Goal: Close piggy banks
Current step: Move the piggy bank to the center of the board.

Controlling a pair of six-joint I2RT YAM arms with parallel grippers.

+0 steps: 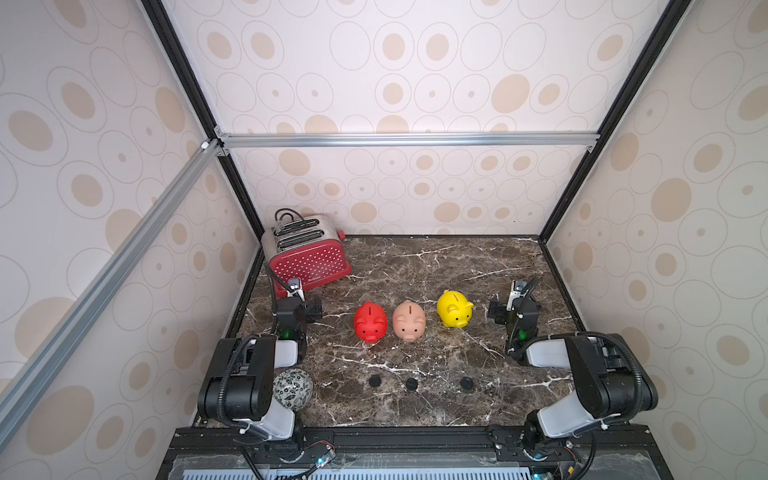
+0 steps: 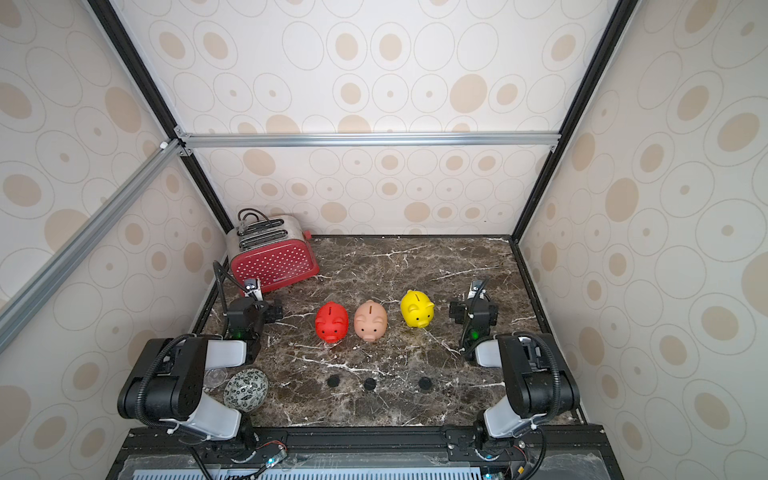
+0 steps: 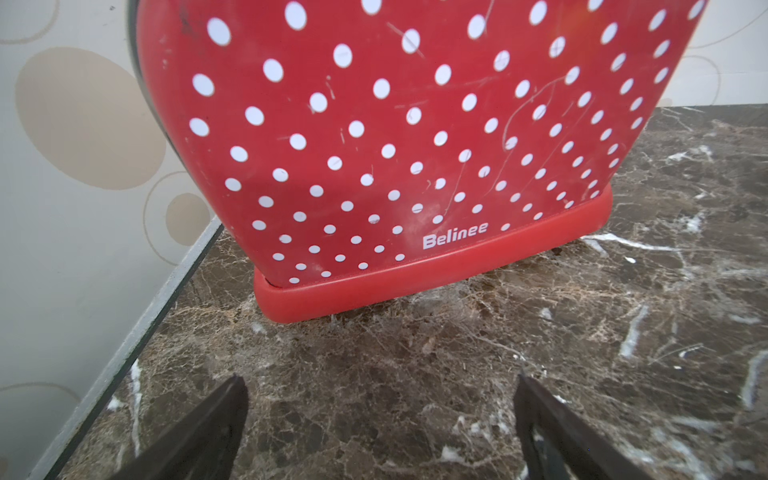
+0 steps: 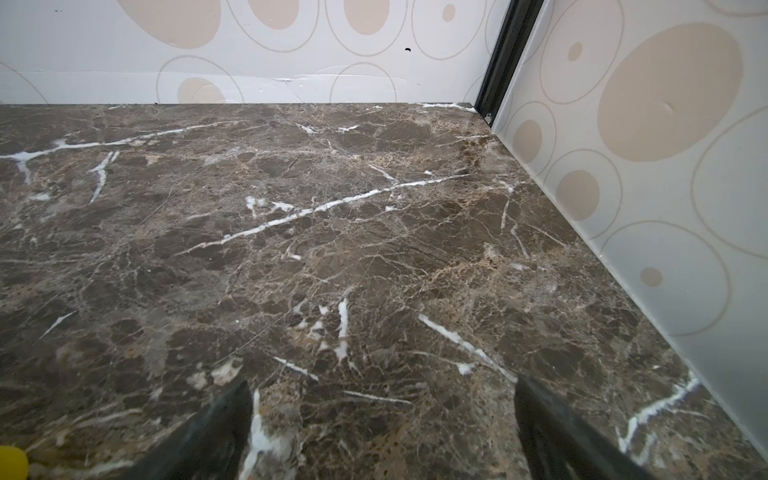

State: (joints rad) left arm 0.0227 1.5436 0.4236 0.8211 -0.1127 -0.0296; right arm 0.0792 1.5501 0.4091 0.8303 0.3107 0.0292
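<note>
Three piggy banks stand upright in a row mid-table in both top views: a red one, a peach-pink one and a yellow one, coin slots up and bellies hidden. Three black round plugs lie on the marble in front of them. My left gripper is open and holds nothing, left of the red pig and facing the toaster. My right gripper is open over bare marble, right of the yellow pig, whose edge shows at the frame corner.
A red polka-dot toaster stands at the back left, close in front of the left gripper. A black-and-white patterned ball lies by the left arm's base. Patterned walls enclose the marble table on three sides.
</note>
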